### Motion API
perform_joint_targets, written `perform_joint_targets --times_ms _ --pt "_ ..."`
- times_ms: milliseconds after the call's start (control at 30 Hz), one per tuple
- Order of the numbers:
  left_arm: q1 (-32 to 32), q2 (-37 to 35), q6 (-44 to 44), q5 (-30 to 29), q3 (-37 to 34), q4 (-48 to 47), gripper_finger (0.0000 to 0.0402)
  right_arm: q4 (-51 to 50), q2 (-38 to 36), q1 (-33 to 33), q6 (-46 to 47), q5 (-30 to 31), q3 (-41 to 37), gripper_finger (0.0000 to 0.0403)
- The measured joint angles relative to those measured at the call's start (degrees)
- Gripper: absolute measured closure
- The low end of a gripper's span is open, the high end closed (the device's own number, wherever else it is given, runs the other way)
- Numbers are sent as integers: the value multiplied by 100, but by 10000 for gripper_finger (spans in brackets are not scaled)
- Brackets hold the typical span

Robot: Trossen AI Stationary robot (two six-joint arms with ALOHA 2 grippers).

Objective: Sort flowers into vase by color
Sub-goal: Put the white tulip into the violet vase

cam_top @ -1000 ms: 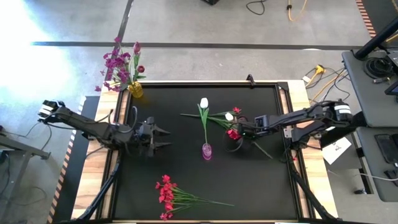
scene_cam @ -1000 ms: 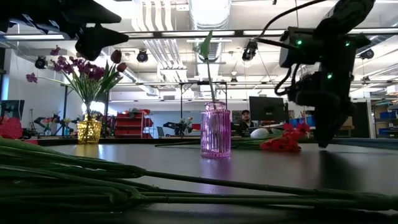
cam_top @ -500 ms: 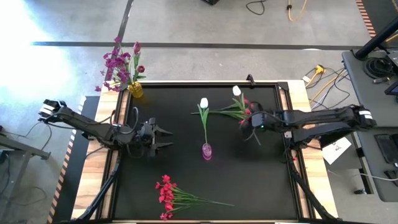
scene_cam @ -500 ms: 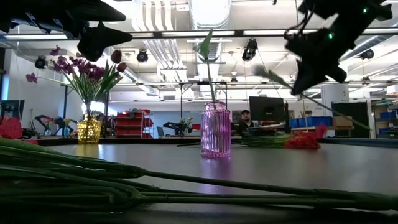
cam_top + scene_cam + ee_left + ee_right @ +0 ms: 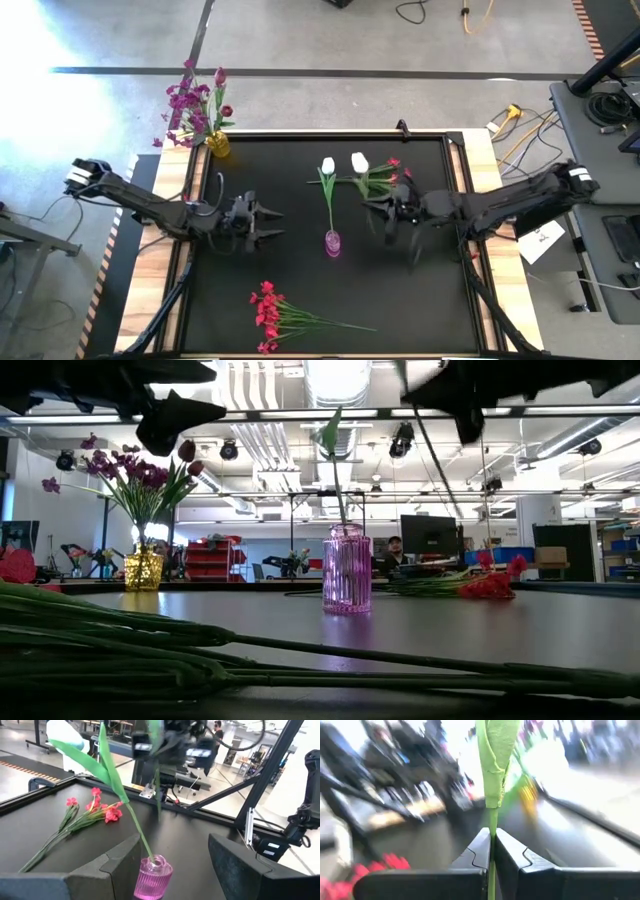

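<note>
A white tulip-like bud on a thin green stem (image 5: pixel 492 795) is pinched upright between the right gripper (image 5: pixel 492 851)'s nearly closed fingers, bud uppermost.

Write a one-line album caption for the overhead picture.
Right claw carries a white tulip-like flower toward the ribbed pink glass vase.

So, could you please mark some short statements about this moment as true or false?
1. The right claw is shut on a green flower stem. True.
2. The pink vase stands empty. False: one white tulip stands in it.
3. The left claw is open and holds nothing. True.
4. The yellow vase holds white flowers. False: it holds purple-magenta flowers.
5. A bunch of red-pink flowers lies on the black mat. True.
</note>
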Motion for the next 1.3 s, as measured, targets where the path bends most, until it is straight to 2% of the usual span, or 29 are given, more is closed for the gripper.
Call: perform_joint_targets --times_ms 200,533,733,967,1300 --pt "2 378 109 -109 0 569 187 3295 880 421 -876 10 -415 392" --pt "4 1292 247 -146 0 1440 187 6457 3409 517 -1312 53 -154 392" --pt "7 1766 200 -144 0 1636 187 6629 3921 518 -1409 78 56 392" --pt "82 2234 280 -79 0 1801 197 6557 3788 541 -1884 208 56 392" --pt "530 2849 262 -73 3 1985 211 5697 3784 541 -1637 217 62 392"
